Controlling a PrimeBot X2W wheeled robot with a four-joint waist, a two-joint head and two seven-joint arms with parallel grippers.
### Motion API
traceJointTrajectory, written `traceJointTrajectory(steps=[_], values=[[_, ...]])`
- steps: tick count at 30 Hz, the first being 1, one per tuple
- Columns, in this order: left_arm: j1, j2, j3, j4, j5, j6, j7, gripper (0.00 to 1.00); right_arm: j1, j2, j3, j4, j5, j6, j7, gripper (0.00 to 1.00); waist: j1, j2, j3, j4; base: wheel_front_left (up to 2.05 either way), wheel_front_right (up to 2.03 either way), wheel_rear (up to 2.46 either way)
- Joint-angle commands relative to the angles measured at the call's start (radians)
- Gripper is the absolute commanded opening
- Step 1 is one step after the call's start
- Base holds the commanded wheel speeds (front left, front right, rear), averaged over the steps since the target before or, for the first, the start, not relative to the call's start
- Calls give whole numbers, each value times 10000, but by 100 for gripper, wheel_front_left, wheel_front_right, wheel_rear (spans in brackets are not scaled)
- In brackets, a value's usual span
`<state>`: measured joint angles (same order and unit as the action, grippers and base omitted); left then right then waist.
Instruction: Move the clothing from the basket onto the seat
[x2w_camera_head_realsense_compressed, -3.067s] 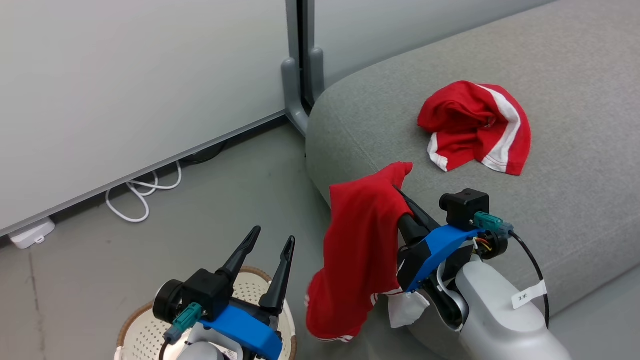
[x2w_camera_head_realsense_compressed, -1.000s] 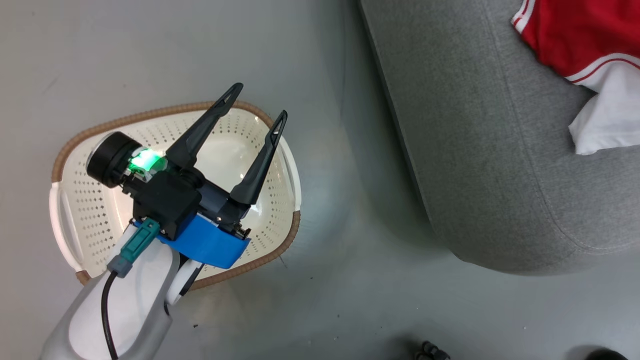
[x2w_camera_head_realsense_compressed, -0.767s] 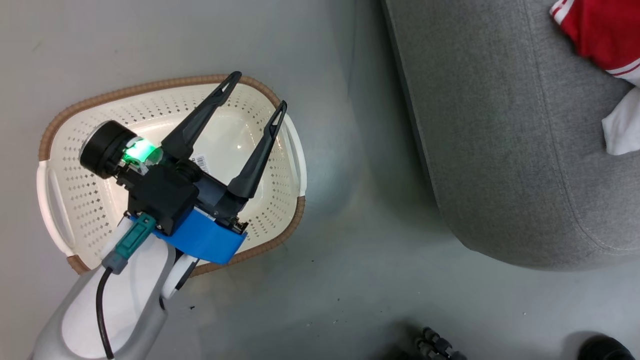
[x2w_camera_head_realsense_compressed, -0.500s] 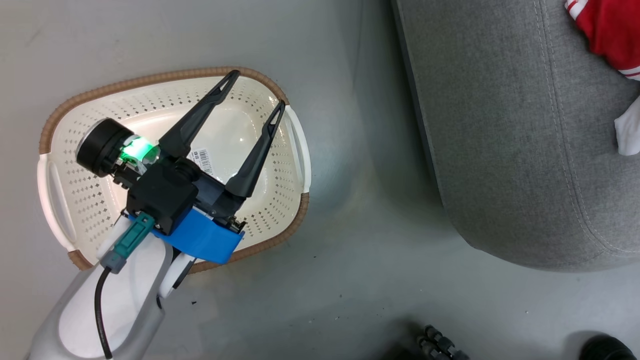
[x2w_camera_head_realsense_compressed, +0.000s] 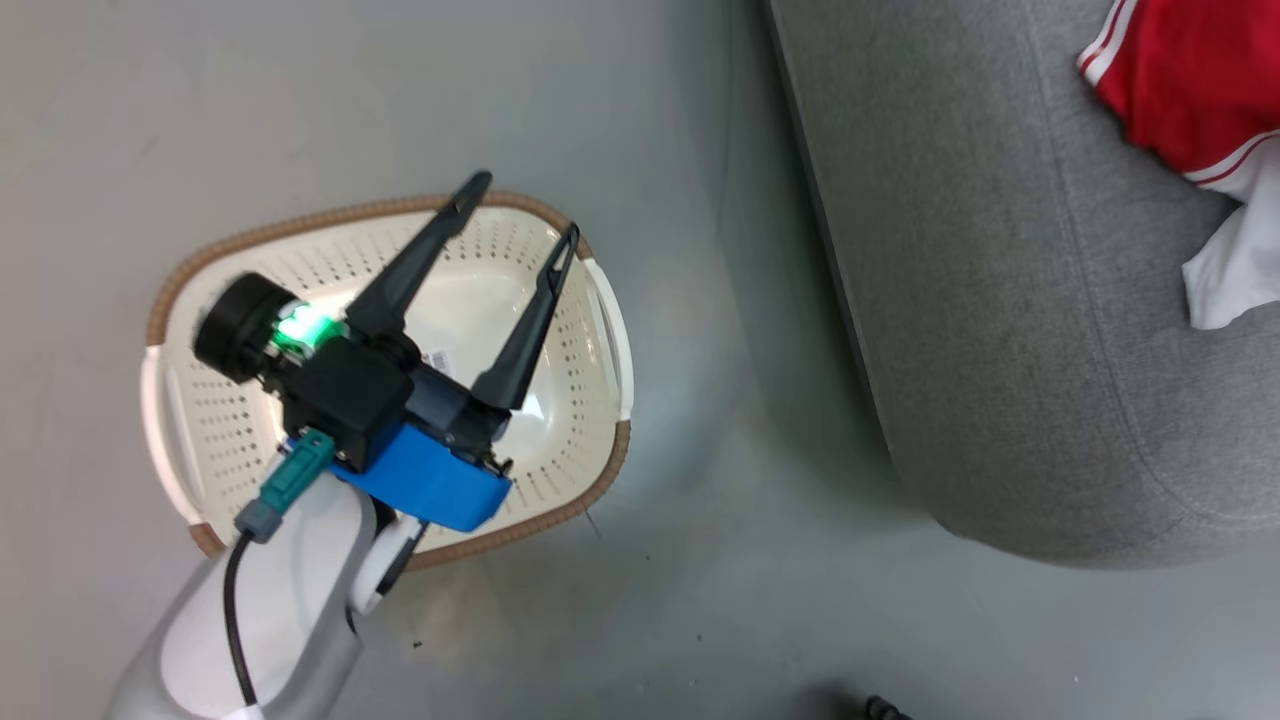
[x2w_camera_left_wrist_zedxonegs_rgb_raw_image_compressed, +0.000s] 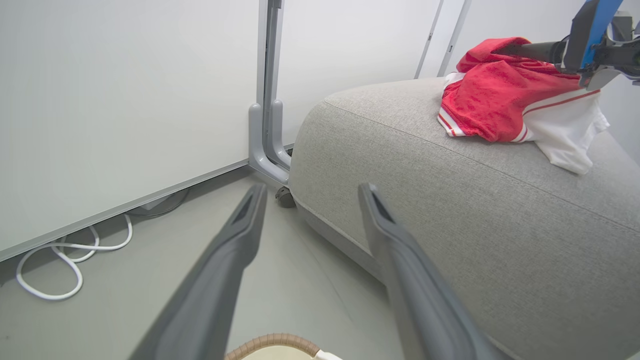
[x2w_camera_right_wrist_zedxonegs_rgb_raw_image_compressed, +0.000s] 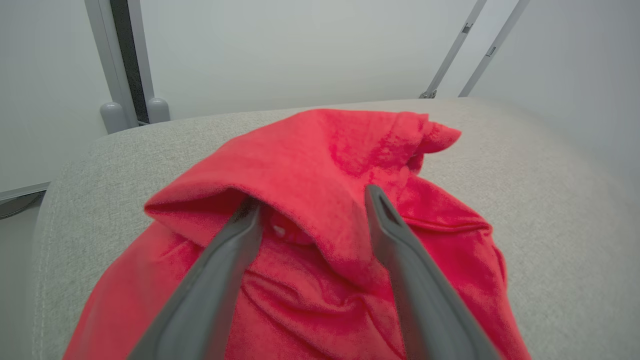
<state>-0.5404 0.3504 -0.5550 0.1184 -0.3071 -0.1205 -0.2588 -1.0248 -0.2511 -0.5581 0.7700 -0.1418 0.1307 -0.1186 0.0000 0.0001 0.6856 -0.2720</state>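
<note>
Clothing (x2w_camera_head_realsense_compressed: 1170, 90) lies on the seat (x2w_camera_head_realsense_compressed: 1000, 300), a big grey sofa. It is set well back from the rounded corner that faces the basket (x2w_camera_head_realsense_compressed: 220, 440), and grey cushion lies bare on that side. The floor (x2w_camera_head_realsense_compressed: 700, 560) between sofa and basket is open, and a pale partition wall (x2w_camera_left_wrist_zedxonegs_rgb_raw_image_compressed: 125, 100) stands well behind.

The basket sits on the floor, well apart from the garment. What can be seen of its bottom is bare plastic with a label (x2w_camera_head_realsense_compressed: 440, 358).

The garment is a rumpled red heap with a white panel spilling toward the seat's front edge. In the right wrist view it runs from the bottom edge out past the fingertips, so its long axis lies roughly along the claw.

The right gripper (x2w_camera_right_wrist_zedxonegs_rgb_raw_image_compressed: 312, 197) is in the heap, its jaws spread wide and pinching nothing. A raised fold drapes over one fingertip and a ridge of cloth sits between the two. The left gripper (x2w_camera_head_realsense_compressed: 526, 206) hovers over the basket, jaws also wide apart and empty, far from the red cloth.

The next move looks like it belongs to the right arm. Backing out along the fingers' own line, toward the seat's front edge, should slip the tip from under that fold. I'd expect a straight lift to snag the cloth and drag it along.
</note>
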Motion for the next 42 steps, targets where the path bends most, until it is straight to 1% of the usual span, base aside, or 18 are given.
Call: traceJointTrajectory(steps=[1,4,9,14,18,19,28,35,39,42], values=[[198,-84,47,114,-72,37,-59,100,251,-88,127,42,-21,1,-90,100,0,-1,-594,179,0,0,0],[496,-403,196,299,-201,32,-69,100,795,-118,430,21,144,1,-234,100,0,-1,-1334,387,0,0,0],[1317,-895,705,477,-375,-12,-74,100,1881,-58,1089,-382,410,1,-321,100,0,-1,-2539,760,0,0,0],[2194,-1315,1072,920,-497,-68,-76,100,3280,188,1699,-1125,784,1,-228,100,0,-1,-3762,1211,0,0,0],[2687,-1568,1260,1267,-499,-111,-76,100,4404,540,1884,-2006,1278,1,-27,100,0,-1,-4482,1636,0,0,0],[2687,-1568,1260,1267,-499,-111,-76,100,4404,540,1884,-2006,1278,1,-27,100,0,-1,-4482,1636,0,0,0],[3466,-1985,1987,1946,-448,-102,-77,100,6777,1138,2490,-3930,1545,1,508,100,0,-1,-5689,2540,0,0,0],[3789,-1975,2580,2236,-437,-105,-77,100,8208,1529,2882,-5395,1433,1,539,100,0,-1,-6238,3199,0,0,0],[3998,-2035,2949,2463,-382,-106,-76,100,8891,1719,3069,-5937,1343,1,528,100,0,-1,-6527,3473,0,0,0],[4147,-2066,3206,2592,-377,-106,-78,100,9273,1868,3163,-6138,1515,1,504,100,0,-1,-6731,3608,0,0,0]])
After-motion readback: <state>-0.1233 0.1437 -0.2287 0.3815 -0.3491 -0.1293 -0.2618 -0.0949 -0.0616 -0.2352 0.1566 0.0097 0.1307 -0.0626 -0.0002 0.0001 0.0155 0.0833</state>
